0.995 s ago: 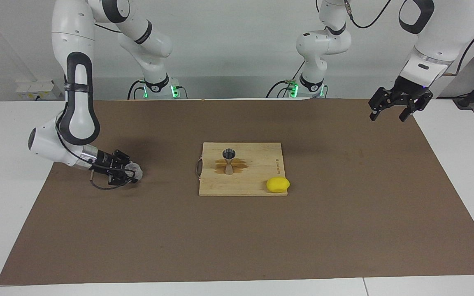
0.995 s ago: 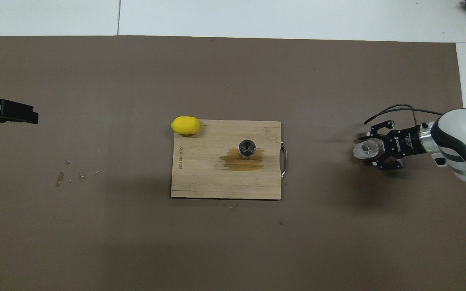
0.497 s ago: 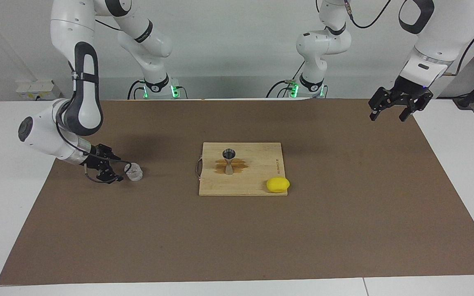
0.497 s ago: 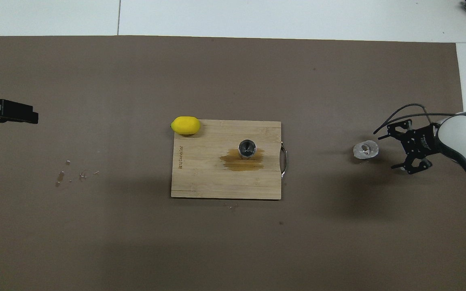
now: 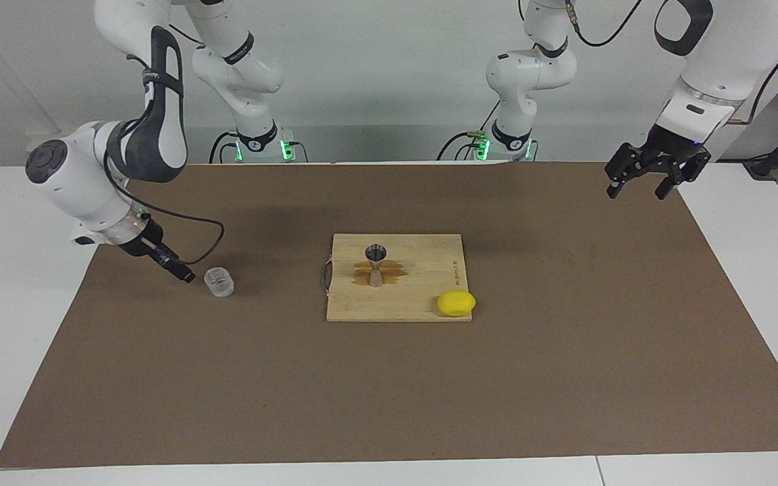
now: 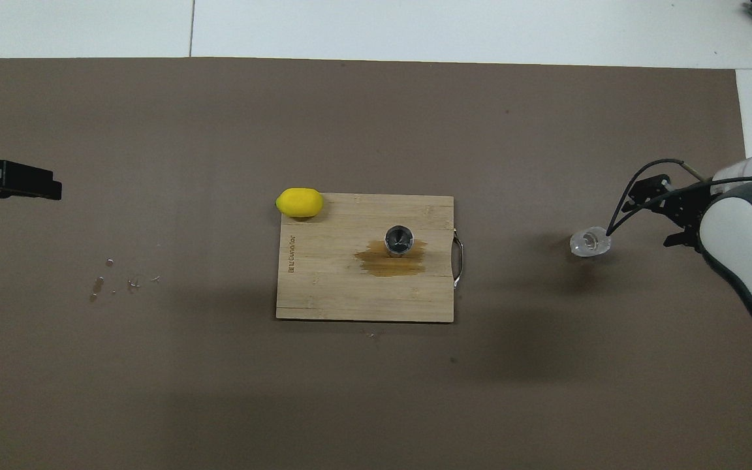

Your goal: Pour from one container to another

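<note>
Small clear textured cup (image 5: 219, 282) stands free on brown mat (image 5: 389, 378); right gripper (image 5: 176, 268), edge-on, and left gripper (image 5: 640, 181) both spread, empty.

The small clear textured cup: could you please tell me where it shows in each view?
Facing view: the small clear textured cup stands on the brown mat at mid-height, toward the picture's left edge.
Overhead view: it appears at mid-height, toward the right edge.
Shared landmark: the wooden cutting board, toward the picture's centre from the cup in both.
</note>
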Motion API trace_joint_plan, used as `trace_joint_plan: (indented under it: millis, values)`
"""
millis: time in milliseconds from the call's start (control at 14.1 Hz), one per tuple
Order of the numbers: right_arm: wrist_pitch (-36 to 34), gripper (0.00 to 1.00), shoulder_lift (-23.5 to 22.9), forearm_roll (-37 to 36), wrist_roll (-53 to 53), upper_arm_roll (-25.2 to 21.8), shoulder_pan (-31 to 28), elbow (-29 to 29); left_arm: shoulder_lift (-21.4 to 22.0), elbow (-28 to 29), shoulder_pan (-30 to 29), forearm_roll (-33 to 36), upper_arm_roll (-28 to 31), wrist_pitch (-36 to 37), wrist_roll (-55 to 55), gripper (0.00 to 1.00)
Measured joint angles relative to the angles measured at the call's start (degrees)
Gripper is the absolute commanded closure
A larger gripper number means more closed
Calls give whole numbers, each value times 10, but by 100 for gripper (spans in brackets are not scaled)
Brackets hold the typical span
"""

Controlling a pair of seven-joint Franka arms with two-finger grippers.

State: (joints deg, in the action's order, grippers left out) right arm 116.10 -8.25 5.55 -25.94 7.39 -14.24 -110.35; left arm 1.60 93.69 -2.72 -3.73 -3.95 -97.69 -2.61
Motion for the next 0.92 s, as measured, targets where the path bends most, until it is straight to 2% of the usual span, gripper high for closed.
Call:
trace_joint_plan:
  millis: [213,355,639,923]
  values:
    - [-10,1,40,-56,8,2,60,11,0,0,0,0,0,0,0,0]
    - [-56,1,52,-66,10,2,87,49,0,0,0,0,0,0,0,0]
    - [-150,1,53,-83,23,3,115,152,0,0,0,0,0,0,0,0]
    - [-210,1,61,-90,74,3,120,184,0,0,0,0,0,0,0,0]
